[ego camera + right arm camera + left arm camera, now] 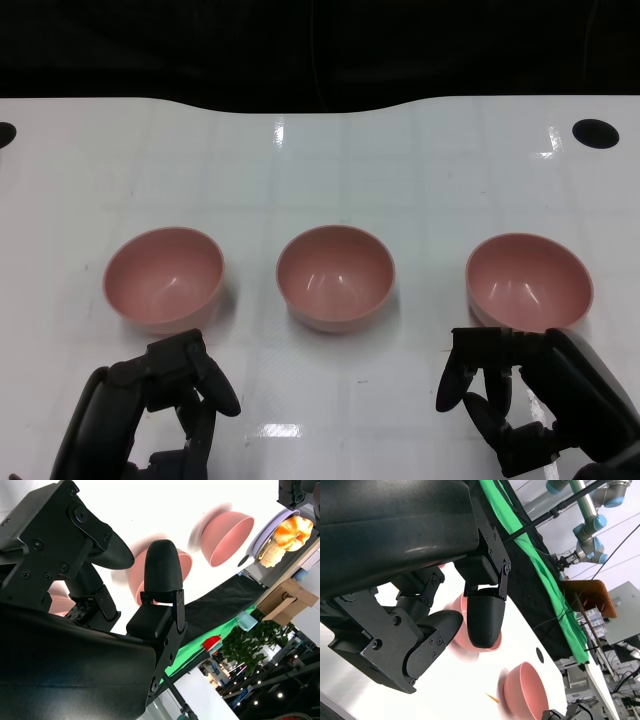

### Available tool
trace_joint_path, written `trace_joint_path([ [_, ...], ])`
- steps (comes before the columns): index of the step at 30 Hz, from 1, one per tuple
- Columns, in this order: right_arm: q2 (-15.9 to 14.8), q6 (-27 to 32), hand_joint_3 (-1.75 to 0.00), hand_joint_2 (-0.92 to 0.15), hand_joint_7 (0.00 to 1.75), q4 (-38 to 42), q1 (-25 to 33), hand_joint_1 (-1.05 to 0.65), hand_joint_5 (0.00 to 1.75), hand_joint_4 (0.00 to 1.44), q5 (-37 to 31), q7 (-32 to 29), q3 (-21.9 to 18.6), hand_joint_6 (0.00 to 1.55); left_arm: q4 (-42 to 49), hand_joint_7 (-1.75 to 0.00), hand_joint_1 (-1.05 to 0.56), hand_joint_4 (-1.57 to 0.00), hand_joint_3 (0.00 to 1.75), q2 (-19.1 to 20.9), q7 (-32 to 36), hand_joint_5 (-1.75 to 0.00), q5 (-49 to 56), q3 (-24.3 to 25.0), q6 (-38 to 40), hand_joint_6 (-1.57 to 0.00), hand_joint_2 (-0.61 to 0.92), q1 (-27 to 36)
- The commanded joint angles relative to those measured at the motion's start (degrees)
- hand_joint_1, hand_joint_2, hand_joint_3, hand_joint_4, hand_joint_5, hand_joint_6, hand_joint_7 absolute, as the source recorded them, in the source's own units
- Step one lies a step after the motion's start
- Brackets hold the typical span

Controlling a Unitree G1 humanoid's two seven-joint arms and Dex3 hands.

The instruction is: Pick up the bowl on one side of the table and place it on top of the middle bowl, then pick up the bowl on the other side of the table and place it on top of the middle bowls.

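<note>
Currently nothing is held | left hand (150, 410) and right hand (530, 400) are kept near the table's (320, 160) front edge, fingers nearly closed | left bowl (165, 277), middle bowl (336, 276), right bowl (528, 282) are set apart in a row | one side bowl's rim should be pinched, lifted level, centred over the middle bowl.

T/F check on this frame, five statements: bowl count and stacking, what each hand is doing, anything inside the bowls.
1. Three pink bowls sit apart in a row: left bowl, middle bowl, right bowl. True.
2. One bowl is already stacked on the middle bowl. False: none is stacked.
3. The left hand holds the left bowl. False: it holds nothing, on the near side of the bowl.
4. The right hand holds nothing. True.
5. The middle bowl contains food. False: it shows empty.
</note>
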Motion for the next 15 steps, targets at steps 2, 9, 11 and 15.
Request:
trace_joint_path([
  [2,-0.1,-0.2,-1.48,-0.21,1.22,-0.3,0.0,-0.05,1.74,0.89,-0.5,-1.3,-0.4,0.86,0.3,-1.49,-0.13,-0.87,1.43,1.0,-0.6,-1.74,-0.3,0.7,0.3,-0.80,0.34,-0.3],
  [9,0.6,1.0,-1.30,-0.31,1.06,-1.0,-0.3,-0.07,1.59,0.79,-1.1,-2.5,-0.8,0.80,0.7,-1.50,-0.11,-0.86,1.43,1.3,-0.8,-1.75,-0.3,0.9,0.3,-0.79,0.34,-0.7],
  [11,0.7,1.2,-1.24,-0.31,0.96,-1.1,-0.5,-0.09,1.41,0.75,-1.9,-3.5,-1.1,0.78,0.9,-1.51,-0.11,-0.86,1.43,1.4,-0.9,-1.75,-0.3,1.0,0.0,-0.79,0.34,-0.7],
  [15,0.1,3.2,-1.15,-0.33,0.87,-2.7,-0.7,-0.14,1.33,0.68,-4.4,-4.3,-1.4,0.73,0.6,-1.51,-0.11,-0.86,1.44,1.5,-1.1,-1.74,-0.8,0.9,0.2,-0.79,0.34,-0.6],
])
